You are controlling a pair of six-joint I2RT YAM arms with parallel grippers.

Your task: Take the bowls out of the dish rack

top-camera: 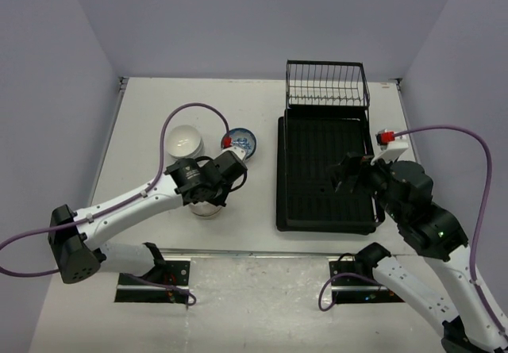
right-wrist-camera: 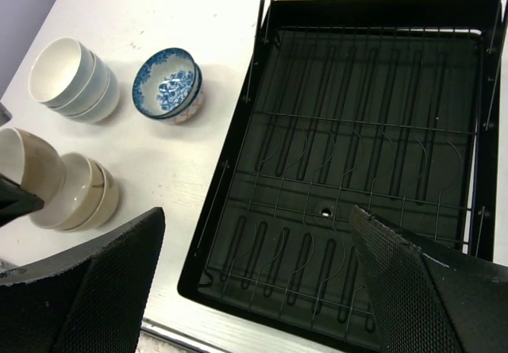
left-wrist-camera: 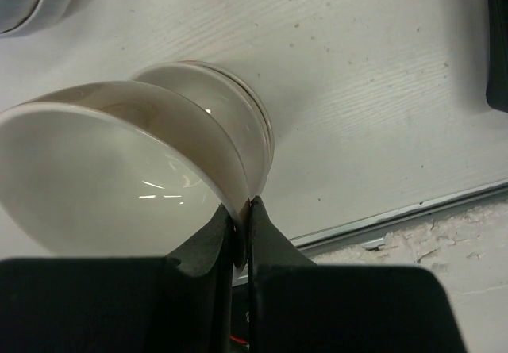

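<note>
Tan bowl (left-wrist-camera: 103,170) tilted, nested tan bowls (right-wrist-camera: 89,194) beside

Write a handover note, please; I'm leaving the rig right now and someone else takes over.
Left gripper: shut on the rim of a tan glazed bowl, tilted over the stack of tan bowls on the white table.
Right gripper: open, empty, above the black plastic dish rack.
Also out: stack of white bowls; blue-and-white patterned bowl nested in another.
Done: no bowl shows in the rack.
Left: seat the held bowl on its stack, release.
</note>
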